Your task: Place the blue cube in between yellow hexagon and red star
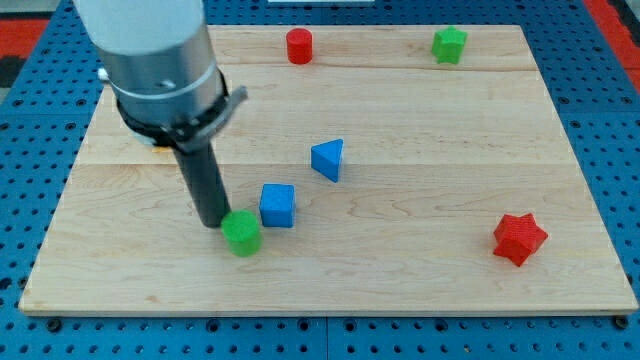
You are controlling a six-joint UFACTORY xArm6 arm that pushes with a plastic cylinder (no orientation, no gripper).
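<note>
Nearest on the counter [120, 270]: one green cylinder [242, 233] touching my tip [216, 222], one red star [519, 238]. One blue cube [278, 205] sits just right of the cylinder. Farther: one blue triangular block [329, 159], one red cylinder [299, 46], one green block [449, 45]. No jaws: just a rod.

Pale wooden board [420, 140] of joined planks, grain running left to right, fills most of the frame. Beneath it a blue perforated metal table [30, 150] shows along every edge, holes in a regular grid. Red surface [612, 14] at upper right corner. Lighting even, shadows soft and short.
</note>
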